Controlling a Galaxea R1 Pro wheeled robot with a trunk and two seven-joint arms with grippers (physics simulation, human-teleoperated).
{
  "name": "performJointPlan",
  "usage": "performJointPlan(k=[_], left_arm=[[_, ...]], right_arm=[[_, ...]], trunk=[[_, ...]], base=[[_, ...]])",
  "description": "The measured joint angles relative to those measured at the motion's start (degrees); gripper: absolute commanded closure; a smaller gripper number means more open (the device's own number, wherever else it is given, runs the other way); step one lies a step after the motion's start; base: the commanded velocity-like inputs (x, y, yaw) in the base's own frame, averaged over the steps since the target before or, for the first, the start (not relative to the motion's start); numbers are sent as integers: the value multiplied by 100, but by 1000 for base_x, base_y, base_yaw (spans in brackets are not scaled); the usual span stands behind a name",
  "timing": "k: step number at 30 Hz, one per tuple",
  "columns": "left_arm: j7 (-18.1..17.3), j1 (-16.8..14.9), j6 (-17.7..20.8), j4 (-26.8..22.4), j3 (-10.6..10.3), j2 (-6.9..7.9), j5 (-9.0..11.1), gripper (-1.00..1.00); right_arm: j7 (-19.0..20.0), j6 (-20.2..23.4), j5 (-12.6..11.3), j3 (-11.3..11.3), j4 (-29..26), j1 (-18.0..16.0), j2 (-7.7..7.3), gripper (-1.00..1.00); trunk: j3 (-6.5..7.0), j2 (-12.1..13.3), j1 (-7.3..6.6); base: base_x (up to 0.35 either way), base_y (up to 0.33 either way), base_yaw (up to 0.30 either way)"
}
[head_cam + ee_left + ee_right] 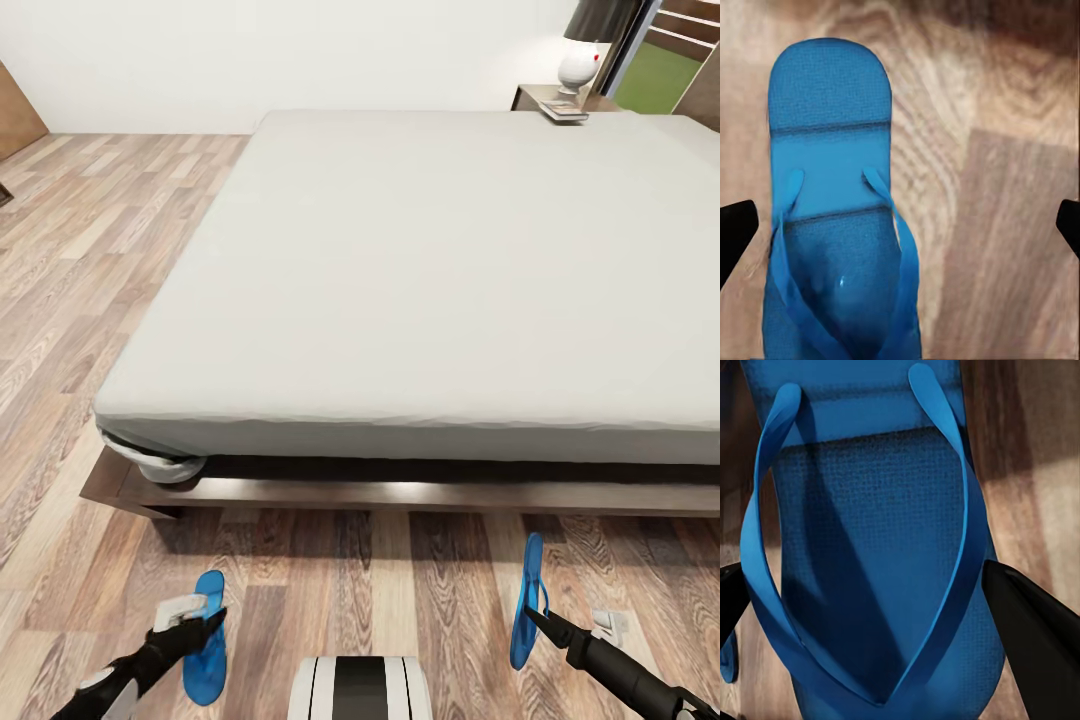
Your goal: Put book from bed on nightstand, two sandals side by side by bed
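right tool [532, 612] grips sandal [524, 600] above wood-plank floor [90, 300].

Black-shaded white lamp [590, 45], perhaps ceramic

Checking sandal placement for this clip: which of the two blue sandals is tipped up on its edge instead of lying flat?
The sandal by the right gripper: that right-side sandal stands on edge, a narrow sliver. The left-side sandal lies flat, straps up.

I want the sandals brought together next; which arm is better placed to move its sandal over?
Right, probably. The right gripper already straddles the right sandal, which stands on edge, fingers close at both sides. The left gripper hangs wide open above the left sandal, lying flat on the floor.
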Motion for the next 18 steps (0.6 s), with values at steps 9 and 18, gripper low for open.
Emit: performJointPlan(k=[9,18], left_arm=[[-2119,2,275,357,253,856,817,-100],[-2151,2,268,434,253,855,833,-100]], right_arm=[[-6,0,0,-2,5,0,0,100],[-9,-7,-1,-2,3,0,0,100]], trunk=[[0,0,0],[0,0,0]], base=[[0,0,0],[0,0,0]])
